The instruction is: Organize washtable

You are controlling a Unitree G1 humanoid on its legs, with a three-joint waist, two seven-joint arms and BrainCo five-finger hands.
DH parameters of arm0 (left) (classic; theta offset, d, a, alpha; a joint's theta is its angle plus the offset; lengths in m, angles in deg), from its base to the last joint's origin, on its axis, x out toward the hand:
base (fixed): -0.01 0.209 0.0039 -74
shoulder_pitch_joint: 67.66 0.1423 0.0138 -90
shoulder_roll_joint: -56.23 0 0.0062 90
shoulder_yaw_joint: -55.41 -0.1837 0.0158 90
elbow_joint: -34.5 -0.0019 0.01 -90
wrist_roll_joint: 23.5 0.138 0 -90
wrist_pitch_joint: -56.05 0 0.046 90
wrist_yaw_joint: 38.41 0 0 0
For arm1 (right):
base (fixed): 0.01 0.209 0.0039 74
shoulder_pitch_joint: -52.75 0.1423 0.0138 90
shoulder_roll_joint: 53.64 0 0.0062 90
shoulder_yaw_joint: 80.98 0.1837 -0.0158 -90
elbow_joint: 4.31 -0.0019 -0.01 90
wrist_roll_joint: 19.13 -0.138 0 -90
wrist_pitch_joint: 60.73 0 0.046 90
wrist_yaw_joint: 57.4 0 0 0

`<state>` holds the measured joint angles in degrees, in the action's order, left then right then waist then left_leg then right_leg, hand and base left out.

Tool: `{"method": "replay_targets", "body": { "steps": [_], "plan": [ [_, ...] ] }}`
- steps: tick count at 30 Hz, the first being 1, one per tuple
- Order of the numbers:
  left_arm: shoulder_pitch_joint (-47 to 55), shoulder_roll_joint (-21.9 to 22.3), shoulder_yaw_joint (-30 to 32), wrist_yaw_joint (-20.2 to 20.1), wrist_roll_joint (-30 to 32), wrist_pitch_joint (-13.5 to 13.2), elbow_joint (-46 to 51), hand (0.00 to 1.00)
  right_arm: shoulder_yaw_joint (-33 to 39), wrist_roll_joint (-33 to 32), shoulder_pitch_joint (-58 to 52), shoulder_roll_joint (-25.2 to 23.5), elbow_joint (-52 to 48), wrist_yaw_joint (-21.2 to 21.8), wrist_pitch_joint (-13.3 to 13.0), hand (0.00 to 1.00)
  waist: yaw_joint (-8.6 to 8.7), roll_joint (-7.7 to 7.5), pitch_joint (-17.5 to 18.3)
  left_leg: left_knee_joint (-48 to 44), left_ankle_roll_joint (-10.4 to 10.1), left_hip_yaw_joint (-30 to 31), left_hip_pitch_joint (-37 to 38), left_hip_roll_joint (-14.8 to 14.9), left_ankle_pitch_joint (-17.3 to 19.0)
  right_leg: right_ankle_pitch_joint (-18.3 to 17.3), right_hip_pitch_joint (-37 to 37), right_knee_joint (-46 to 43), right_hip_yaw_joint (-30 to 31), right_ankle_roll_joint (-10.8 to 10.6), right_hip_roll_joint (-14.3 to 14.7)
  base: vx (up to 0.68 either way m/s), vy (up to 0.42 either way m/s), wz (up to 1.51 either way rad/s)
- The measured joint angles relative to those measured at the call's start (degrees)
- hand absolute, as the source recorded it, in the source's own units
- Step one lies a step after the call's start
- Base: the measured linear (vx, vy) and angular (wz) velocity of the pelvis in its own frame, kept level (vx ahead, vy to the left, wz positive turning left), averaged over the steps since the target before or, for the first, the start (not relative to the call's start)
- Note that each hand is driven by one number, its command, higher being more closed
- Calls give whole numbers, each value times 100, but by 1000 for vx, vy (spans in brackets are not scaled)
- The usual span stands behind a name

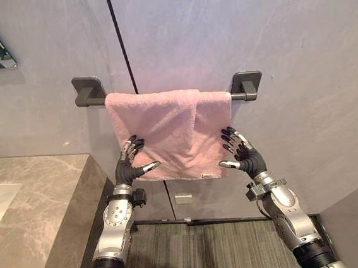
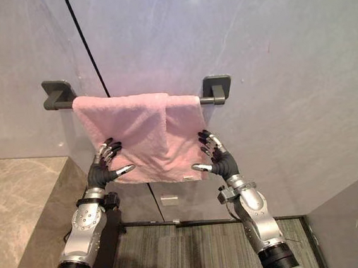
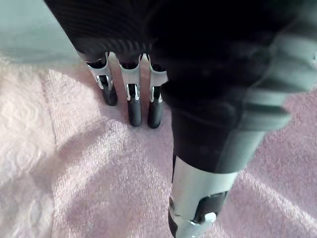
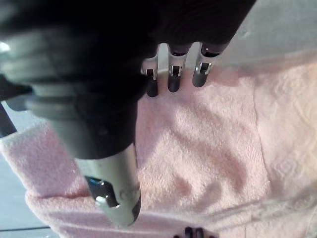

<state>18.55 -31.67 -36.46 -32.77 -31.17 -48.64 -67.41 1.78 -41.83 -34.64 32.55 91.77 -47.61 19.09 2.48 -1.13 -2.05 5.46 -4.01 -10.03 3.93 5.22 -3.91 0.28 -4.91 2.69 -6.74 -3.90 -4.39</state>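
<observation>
Two flat hands on the towel over the bar.

On the grey wall (image 1: 285,48), beside the marble table (image 1: 40,204), a pink towel (image 1: 166,129) hangs over the bar (image 1: 93,102), reaching from near its left end to its right end, with an uneven lower edge. The left hand (image 1: 130,164) and right hand (image 1: 244,156) rest against its lower corners, fingers straight, thumbs apart, grasping nothing. The towel looks soft, light and limp, so it would likely sag or slide off the bar if tugged. Pinching the lower corners seems the best hold for evening it out.

Bathroom: towel bar (image 1: 93,101), marble washtable (image 1: 40,204)
</observation>
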Motion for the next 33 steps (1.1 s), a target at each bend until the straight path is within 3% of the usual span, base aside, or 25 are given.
{"method": "replay_targets", "body": {
  "steps": [11, 21, 27, 33],
  "plan": [
    [87, 220, 535, 93, 155, 40, -116, 0, 883, 3, -248, -241, 31, -229, -69, 0, -2, -4, -3, 0, -2, 63, 23, -1, 1, 1, -92, 63, -83, 1, 9, -3, -1, 3],
    [651, 496, 1155, 88, 162, 38, 504, 0, 1521, 33, -776, -572, -581, -238, -176, 0, 38, -1, -4, 3, -7, 75, 55, -19, 7, -11, -89, 54, -96, -12, -10, -29, -2, 0],
    [994, 707, 1157, 27, 159, 32, 755, 0, 1687, 562, -1005, -732, -746, -391, -191, 0, 48, 9, -10, 2, -7, 88, 53, -42, 8, -21, -90, 47, -110, -26, -34, 0, 0, 0],
    [1480, 901, 1157, -185, 162, 32, 777, 0, 1935, 1600, -1378, -728, -665, -615, -192, 0, 46, 51, -37, 6, -5, 131, 45, -62, 10, -59, -89, 12, -147, -37, -56, -8, -2, 3]
  ]
}}
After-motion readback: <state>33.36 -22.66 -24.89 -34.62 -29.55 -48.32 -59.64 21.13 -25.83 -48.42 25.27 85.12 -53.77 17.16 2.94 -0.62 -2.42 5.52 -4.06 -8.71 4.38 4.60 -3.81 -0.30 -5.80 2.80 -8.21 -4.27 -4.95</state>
